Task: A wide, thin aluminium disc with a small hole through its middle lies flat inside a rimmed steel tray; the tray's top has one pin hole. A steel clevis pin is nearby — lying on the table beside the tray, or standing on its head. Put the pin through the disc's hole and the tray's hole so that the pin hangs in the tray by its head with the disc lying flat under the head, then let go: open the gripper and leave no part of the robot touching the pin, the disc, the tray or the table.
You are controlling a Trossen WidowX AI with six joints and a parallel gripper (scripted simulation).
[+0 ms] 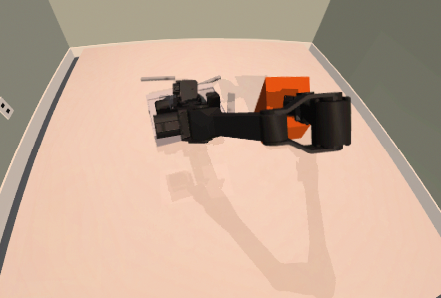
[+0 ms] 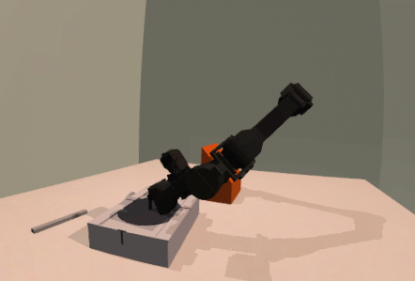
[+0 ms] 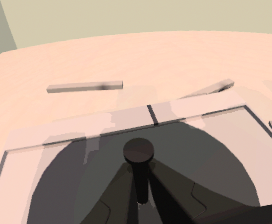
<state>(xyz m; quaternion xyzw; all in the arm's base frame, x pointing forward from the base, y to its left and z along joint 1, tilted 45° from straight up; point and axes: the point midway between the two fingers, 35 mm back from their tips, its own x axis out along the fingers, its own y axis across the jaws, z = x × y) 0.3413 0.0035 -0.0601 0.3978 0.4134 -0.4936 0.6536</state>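
Note:
My gripper (image 3: pixel 139 167) is shut on the dark steel pin (image 3: pixel 138 150), just below its round head. The pin is upright over the middle part of the disc, its shank pointing down between the fingers. A small pale arc shows at its lower end; whether the tip is in the hole cannot be told. The wide dark disc (image 3: pixel 202 150) (image 2: pixel 133 215) looks flat inside the rimmed tray (image 3: pixel 87 125) (image 2: pixel 127 242) (image 1: pixel 154 104). The disc's hole and the tray's pin hole cannot be made out. The arm covers much of the tray in the top view.
A grey bar (image 1: pixel 158 78) (image 2: pixel 58 221) (image 3: pixel 84 87) lies beyond the tray. A second bar (image 1: pixel 210 80) (image 3: pixel 212 90) lies slanted near the tray's far edge, and a third bar (image 1: pixel 231 102) is beside the tray. An orange block (image 1: pixel 286 84) (image 2: pixel 230 193) stands under the arm.

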